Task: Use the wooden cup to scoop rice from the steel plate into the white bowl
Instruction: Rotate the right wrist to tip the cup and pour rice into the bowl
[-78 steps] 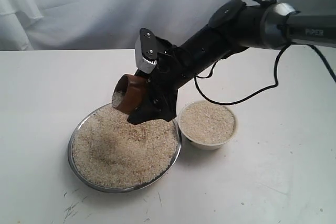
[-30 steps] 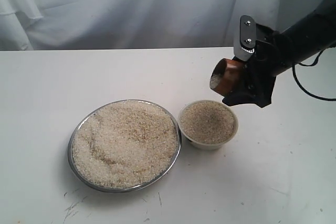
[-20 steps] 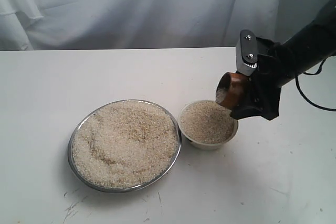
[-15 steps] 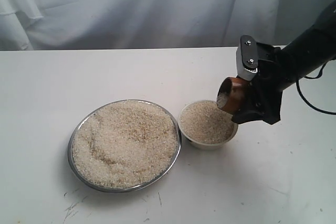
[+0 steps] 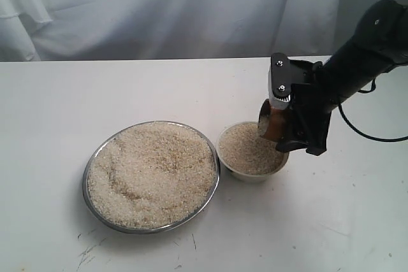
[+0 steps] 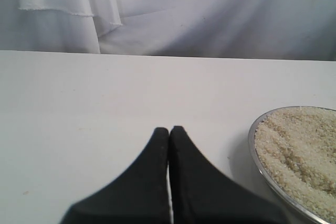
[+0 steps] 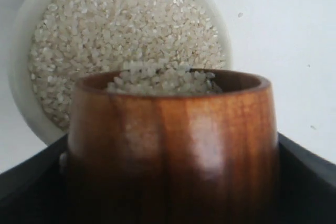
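Right now I am at the pouring step. My right hand (image 5: 285,118) is clamped around the wooden cup (image 5: 269,123), one finger above it and one below. The cup hangs over the white bowl (image 5: 255,174), above the part of its rim farthest from the steel plate (image 5: 85,181), just clear of the rice already in the bowl. It is tipped over, with its mouth turned toward the bowl's middle.

From my right wrist, the cup (image 7: 173,145) has rice (image 7: 157,80) heaped up to its lip, with the bowl's filled inside showing beyond it. I cannot tell whether any grains are falling yet.

I judge that the next move calls for more roll at the wrist, so the mouth turns down over the bowl's middle and the load slides out. The bowl looks nearly full, so I would pour slowly and stay low, or grains could bounce over the rim onto the table (image 5: 64,93).

The plate sits just beside the bowl on the side away from my right hand, with a broad bed of rice (image 5: 153,173) left in it, so more scoops look possible.

My left hand (image 6: 169,132) is clenched shut on nothing and rests idle, out of the wide view.

I can read no brand, label or writing anywhere.
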Action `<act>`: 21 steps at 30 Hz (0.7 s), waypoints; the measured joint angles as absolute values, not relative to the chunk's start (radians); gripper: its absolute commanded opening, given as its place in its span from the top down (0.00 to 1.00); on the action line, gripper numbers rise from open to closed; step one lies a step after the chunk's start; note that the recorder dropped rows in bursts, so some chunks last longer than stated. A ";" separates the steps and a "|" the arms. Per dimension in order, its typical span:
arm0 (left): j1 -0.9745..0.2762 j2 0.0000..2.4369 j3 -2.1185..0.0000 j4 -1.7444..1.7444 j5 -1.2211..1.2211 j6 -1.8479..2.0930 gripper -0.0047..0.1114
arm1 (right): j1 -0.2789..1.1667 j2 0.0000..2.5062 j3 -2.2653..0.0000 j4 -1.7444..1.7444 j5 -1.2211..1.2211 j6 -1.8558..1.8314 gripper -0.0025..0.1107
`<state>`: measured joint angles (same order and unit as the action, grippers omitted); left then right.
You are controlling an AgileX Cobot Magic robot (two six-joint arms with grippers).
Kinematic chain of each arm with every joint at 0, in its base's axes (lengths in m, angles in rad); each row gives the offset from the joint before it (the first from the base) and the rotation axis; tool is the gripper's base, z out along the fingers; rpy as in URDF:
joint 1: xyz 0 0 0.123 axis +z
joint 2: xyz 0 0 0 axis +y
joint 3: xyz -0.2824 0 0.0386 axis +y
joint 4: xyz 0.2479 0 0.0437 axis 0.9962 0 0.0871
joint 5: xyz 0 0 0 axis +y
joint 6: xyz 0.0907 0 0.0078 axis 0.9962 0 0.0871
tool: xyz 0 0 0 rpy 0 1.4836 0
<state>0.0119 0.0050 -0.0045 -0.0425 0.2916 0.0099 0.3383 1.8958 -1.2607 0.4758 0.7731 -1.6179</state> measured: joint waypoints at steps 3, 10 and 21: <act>0.012 0.005 -0.005 -0.042 0.292 0.010 0.96 | 0.352 1.883 -1.261 0.448 0.757 -1.588 0.98; 0.012 0.005 -0.005 -0.042 0.292 0.010 0.96 | 0.400 1.869 -1.261 0.325 0.735 -1.478 0.98; 0.012 0.005 -0.005 -0.042 0.292 0.010 0.96 | 0.460 1.869 -1.261 0.118 0.710 -1.277 0.98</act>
